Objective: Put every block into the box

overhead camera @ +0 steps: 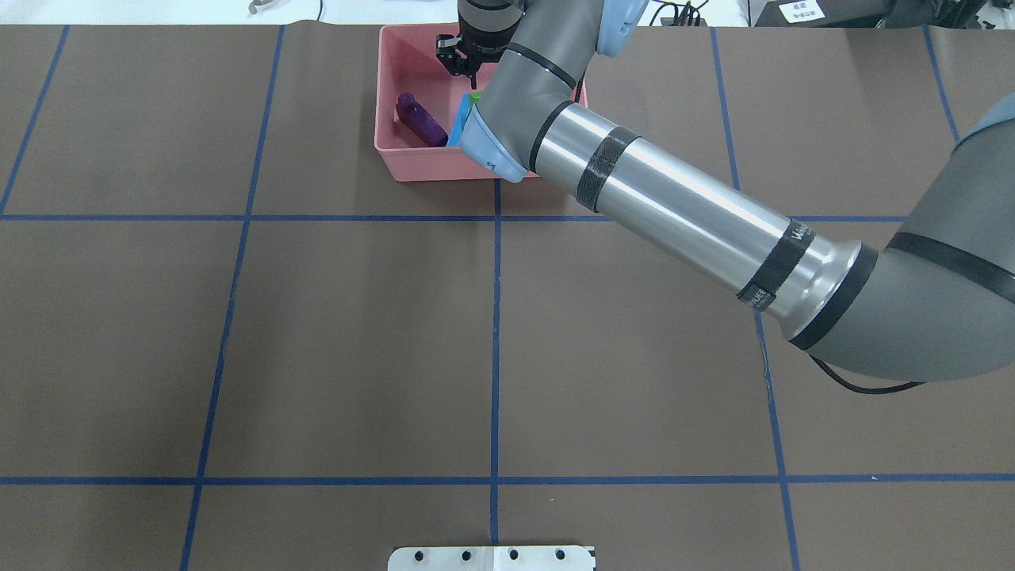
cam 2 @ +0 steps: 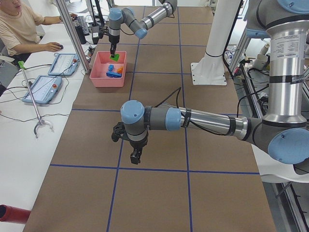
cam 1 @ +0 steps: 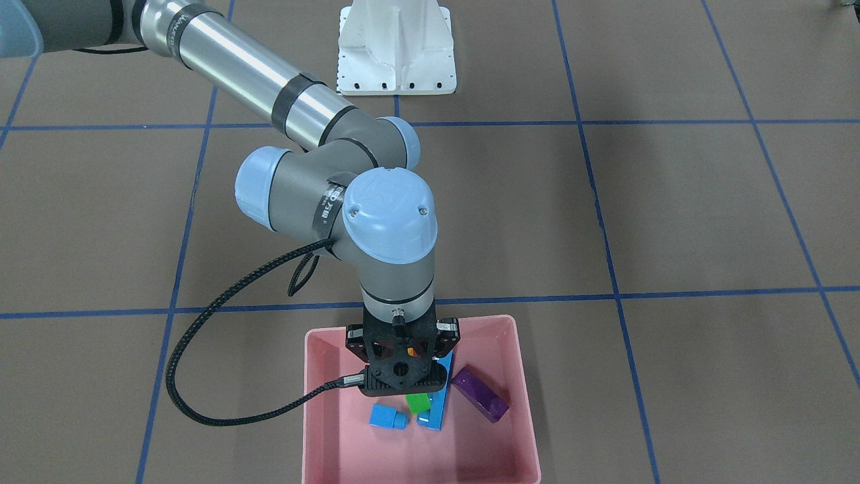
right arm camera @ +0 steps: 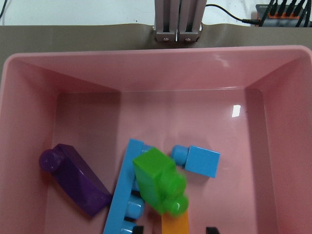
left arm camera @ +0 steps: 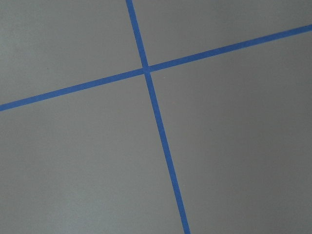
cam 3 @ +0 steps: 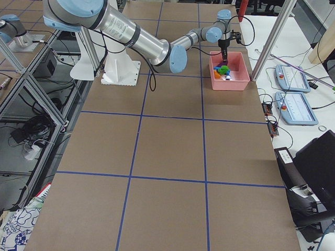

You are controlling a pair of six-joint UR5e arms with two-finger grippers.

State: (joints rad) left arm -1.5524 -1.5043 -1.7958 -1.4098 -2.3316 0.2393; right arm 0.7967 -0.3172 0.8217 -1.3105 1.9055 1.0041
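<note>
Crossing the tape-gridded table (overhead camera: 357, 333) to the box (right arm camera: 156, 73), the right arm (overhead camera: 674, 206) covers much of that box in the overhead view. In the front view a black camera mount (cam 1: 400, 366) blocks the part of the box beneath it. An aluminium post (right arm camera: 178, 19) stands just beyond the box. A person (cam 2: 19, 29) sits at a white bench beside the box's side of the table, with two control panels (cam 2: 60, 63) on it. A braided cable (cam 1: 181, 376) loops out from the mount past the box's wall.

The right gripper (right arm camera: 174, 230) points down into the box. Its black fingertips (right arm camera: 139, 230) just show at the bottom edge of the wrist view, partly open, with clear gaps to the orange brick (right arm camera: 175, 222) on the box floor between them. The green brick (right arm camera: 158, 183) is just beyond the tips and neither finger touches it; it overlaps the long blue brick (right arm camera: 124, 195). The tiny blue cube (right arm camera: 200, 160) lies near the box's middle and the purple brick (right arm camera: 73, 179) lies toward one side wall.

The green brick's lower end is blurred, so whether it rests or hangs cannot be told. The frame edge cuts off the orange brick. The left gripper (cam 2: 135, 157) is over bare table well apart from the box and shows only from the side, so whether its jaws are apart or together cannot be told. Its wrist view shows only crossing blue tape (left arm camera: 146, 70).
</note>
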